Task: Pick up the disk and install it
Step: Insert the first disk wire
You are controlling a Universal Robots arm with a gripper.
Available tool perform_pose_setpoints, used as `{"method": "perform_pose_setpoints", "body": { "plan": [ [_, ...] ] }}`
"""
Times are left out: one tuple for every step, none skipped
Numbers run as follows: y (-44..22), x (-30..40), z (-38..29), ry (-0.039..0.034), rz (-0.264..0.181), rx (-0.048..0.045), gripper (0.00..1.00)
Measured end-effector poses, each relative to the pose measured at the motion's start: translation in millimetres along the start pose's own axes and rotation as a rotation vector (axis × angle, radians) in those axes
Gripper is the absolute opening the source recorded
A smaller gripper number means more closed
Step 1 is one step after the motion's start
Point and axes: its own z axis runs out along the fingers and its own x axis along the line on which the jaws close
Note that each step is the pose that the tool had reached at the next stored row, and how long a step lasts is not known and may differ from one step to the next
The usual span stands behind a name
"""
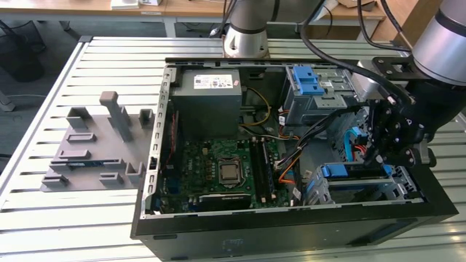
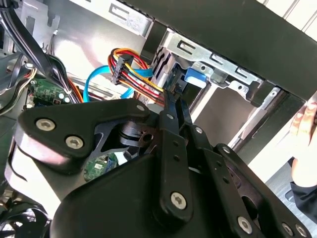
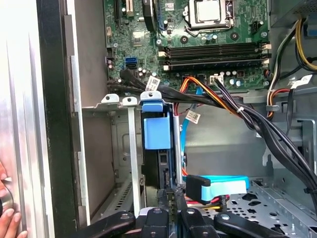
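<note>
The black pincer (image 3: 173, 196) is low inside the open computer case, with its two thin fingers (image 2: 169, 116) clenched close together. I see nothing held between them. In both wrist views their tips are just at the edge of the disk, a flat silver drive with a blue plastic frame (image 3: 157, 130). The disk stands on its edge inside the bare metal drive cage (image 3: 130, 148), in the slot next to the cage's empty part, and its blue tab faces the motherboard. In the exterior view the pincer (image 1: 375, 160) hangs over this same cage (image 1: 404, 188) at the corner of the case, and the disk (image 1: 353, 170) lies in it.

Just beside the disk a flat light blue data cable (image 3: 223, 187) ends in a blue plug. A bundle of red, yellow and orange power wires (image 2: 129, 62) hangs near it. Black cables (image 3: 257, 119) cross above the cage.

Farther in is the green motherboard (image 3: 213, 34) on the floor of the case, with its silver processor socket (image 1: 229, 171). Behind it are a grey boxy power supply with a white sticker (image 1: 211, 93) and a second metal cage with a blue plastic latch (image 1: 304, 79).

A person's hand (image 3: 7, 218) is at the edge of the metal table, beside the black case (image 1: 291, 229).

The case lies on a slatted metal surface (image 1: 109, 60). Well apart from it, at the exterior view's left, is a grey plastic holder with upright posts (image 1: 95, 147).
</note>
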Motion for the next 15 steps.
{"method": "perform_pose_setpoints", "body": {
  "plan": [
    [-0.1,0.0,0.0,-0.0011,0.000,-0.0004,0.16],
    [-0.1,0.0,0.2,-0.0024,0.000,-0.0007,0.16],
    [-0.1,0.0,0.6,-0.0044,0.000,-0.0012,0.16],
    [-0.2,0.1,1.1,-0.0060,0.000,-0.0019,0.16],
    [-0.2,0.2,1.5,-0.0070,0.000,-0.0023,0.16],
    [-0.2,0.3,1.9,-0.0079,0.000,-0.0027,0.16],
    [-0.2,0.4,2.5,-0.0089,0.000,-0.0030,0.16],
    [-0.2,0.6,3.1,-0.0103,0.000,-0.0035,0.16],
    [-0.2,0.9,3.7,-0.0116,0.000,-0.0040,0.16],
    [-0.3,1.0,4.3,-0.0131,0.000,-0.0045,0.16],
    [-0.3,1.1,4.7,-0.0139,0.000,-0.0049,0.16],
    [-0.3,1.2,5.0,-0.0147,0.000,-0.0052,0.16],
    [-0.3,1.3,5.0,-0.0148,0.000,-0.0053,0.16],
    [-0.3,1.3,5.1,-0.0149,0.000,-0.0054,0.16],
    [-0.3,1.3,5.2,-0.0152,0.000,-0.0055,0.16]
  ]
}}
